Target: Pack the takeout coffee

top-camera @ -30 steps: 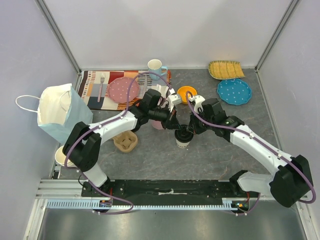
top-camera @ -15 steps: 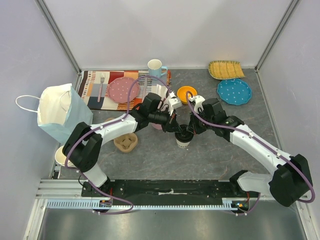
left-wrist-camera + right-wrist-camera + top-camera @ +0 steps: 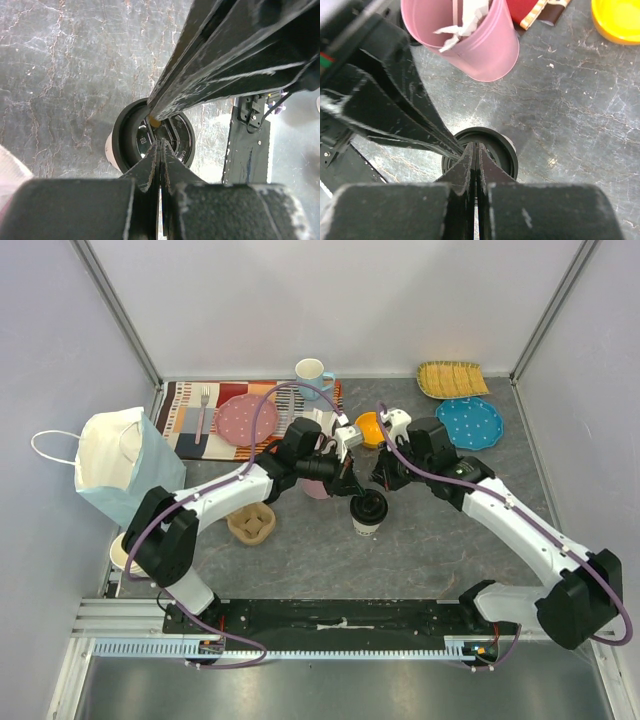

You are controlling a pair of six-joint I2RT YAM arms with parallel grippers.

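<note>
On the bench (image 3: 450, 560) the takeout coffee (image 3: 368, 514) stands upright. Left claw (image 3: 160, 145) and right claw (image 3: 475, 146) hang pinched closed near its lid (image 3: 126, 145).

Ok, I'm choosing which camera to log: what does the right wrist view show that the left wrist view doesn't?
Right wrist only: the yellow bowl and a placemat corner. Both: the black mounting plate, the takeout coffee with its black lid on the grey table, and the left gripper and right gripper, both shut, meeting over it.

White links (image 3: 228, 496), black joints (image 3: 166, 532), purple cables (image 3: 257, 428), scuffed black jaws.
</note>
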